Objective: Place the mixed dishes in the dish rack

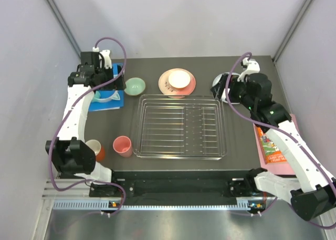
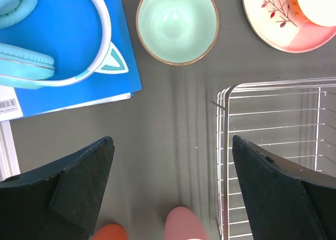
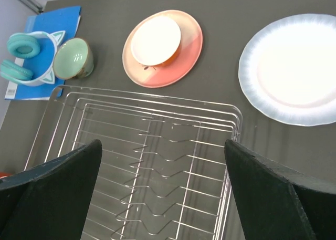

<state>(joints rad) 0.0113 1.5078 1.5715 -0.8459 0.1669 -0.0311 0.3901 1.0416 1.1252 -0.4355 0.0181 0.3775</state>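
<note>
Here the silver wire dish rack [image 1: 179,127] sits mid-table, with the mint-green bowl [image 1: 135,86], the orange bowl [image 1: 179,79] on the pink-and-cream plate [image 1: 164,85], and the white plate [image 3: 294,69] just beyond it. The pink cup [image 1: 123,145] and orange mug [image 1: 96,148] stand at its left. The left gripper [image 2: 172,140] and right gripper [image 3: 163,143] hover with fingers spread apart.

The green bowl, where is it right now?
In the top view, the mint-green bowl sits left of centre, between the blue board and the pink-and-cream plate, just beyond the dish rack.

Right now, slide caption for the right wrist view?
Right gripper open above the dish rack; white plate, orange bowl on pink-and-cream plate beyond.
</note>
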